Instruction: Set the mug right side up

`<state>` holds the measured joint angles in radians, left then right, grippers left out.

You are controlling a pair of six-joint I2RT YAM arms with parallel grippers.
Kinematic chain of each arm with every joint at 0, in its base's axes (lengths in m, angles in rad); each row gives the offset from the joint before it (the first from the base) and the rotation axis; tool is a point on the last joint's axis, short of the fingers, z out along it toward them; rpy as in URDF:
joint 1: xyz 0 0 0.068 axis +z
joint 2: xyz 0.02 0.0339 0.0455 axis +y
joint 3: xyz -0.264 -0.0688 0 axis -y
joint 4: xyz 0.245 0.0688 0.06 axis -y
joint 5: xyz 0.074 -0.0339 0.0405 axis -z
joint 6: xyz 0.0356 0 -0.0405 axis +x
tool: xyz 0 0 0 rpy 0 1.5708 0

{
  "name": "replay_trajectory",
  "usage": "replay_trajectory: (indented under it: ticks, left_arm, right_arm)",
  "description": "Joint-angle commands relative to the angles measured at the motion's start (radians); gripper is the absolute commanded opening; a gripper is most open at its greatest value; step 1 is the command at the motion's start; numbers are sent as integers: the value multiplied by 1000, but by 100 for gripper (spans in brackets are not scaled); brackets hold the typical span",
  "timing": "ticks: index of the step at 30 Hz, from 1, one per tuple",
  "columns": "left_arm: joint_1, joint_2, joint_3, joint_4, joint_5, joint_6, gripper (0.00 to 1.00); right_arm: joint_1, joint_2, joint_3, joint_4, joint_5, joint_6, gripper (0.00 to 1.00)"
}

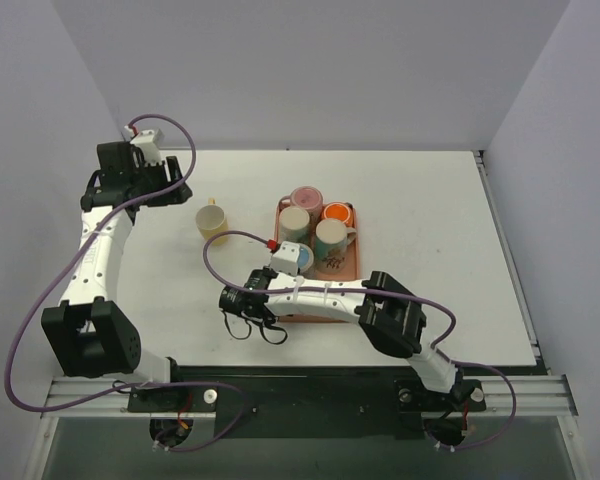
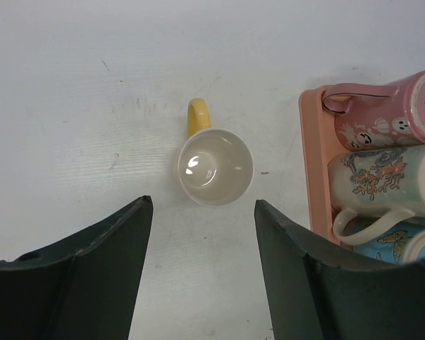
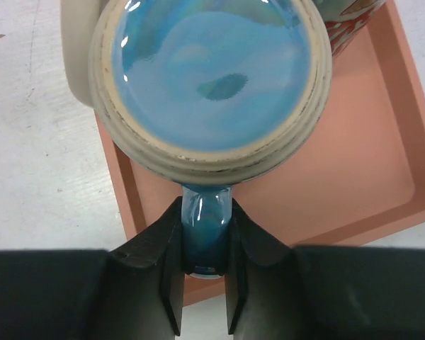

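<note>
Our right end effector (image 3: pixel 204 237) pinches the handle (image 3: pixel 206 212) of the blue mug (image 3: pixel 212 71), which sits base-up in the near left corner of the orange tray (image 3: pixel 361 149), just beside other mugs (image 1: pixel 320 225). We judge that so narrow a grip may let the mug swing or slip once lifted, and that turning it there could knock its neighbours. Our left end effector (image 2: pixel 202 205) hangs spread above an upright yellow mug (image 2: pixel 214 167). The white surface (image 1: pixel 430 200) is faintly scuffed, and plain pale walls (image 1: pixel 280 70) enclose it.

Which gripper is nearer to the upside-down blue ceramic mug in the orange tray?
Right. The right gripper is shut on the blue ceramic mug's handle; the left gripper hangs open by a yellow-handled mug, outside the orange tray.
</note>
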<state>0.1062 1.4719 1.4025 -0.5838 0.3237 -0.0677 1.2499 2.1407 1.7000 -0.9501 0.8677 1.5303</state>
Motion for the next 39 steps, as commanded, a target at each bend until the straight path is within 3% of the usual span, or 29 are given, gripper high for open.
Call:
replay_trajectory:
  ticks: [1, 6, 13, 20, 23, 25, 31, 33, 34, 36, 39]
  left_arm:
    - [4, -41, -3, 45, 38, -1, 70]
    - [3, -48, -25, 41, 116, 26, 70]
    - [-28, -76, -13, -48, 397, 230, 70]
    - [-91, -71, 100, -233, 707, 535, 73]
    - [-205, -87, 206, -367, 669, 766, 73]
    - [-290, -142, 196, -377, 579, 912, 74]
    - [-503, -350, 15, 16, 295, 1074, 78]
    - [-592, -447, -156, 232, 191, 1186, 80]
    - [-618, -519, -219, 451, 149, 1241, 83]
    - [-701, -574, -376, 711, 98, 1348, 85]
    - [-833, -558, -442, 844, -3, 1437, 83]
  right_arm:
    - [8, -93, -34, -41, 40, -24, 0]
    - [40, -180, -29, -42, 19, -192, 0]
    - [46, -430, -102, 3, -88, -358, 0]
    - [-121, -698, -198, 122, -485, -516, 0]
    - [-220, -829, -203, 168, -584, -533, 0]
    - [-286, -883, -189, 184, -648, -533, 0]
    - [-447, -956, -110, 218, -824, -544, 0]
    - [-483, -959, -86, 235, -893, -541, 0]
    - [-492, -963, -73, 252, -924, -536, 0]
    - [-503, -964, -54, 278, -950, -523, 0]
    - [-507, -969, -59, 333, -984, -487, 0]
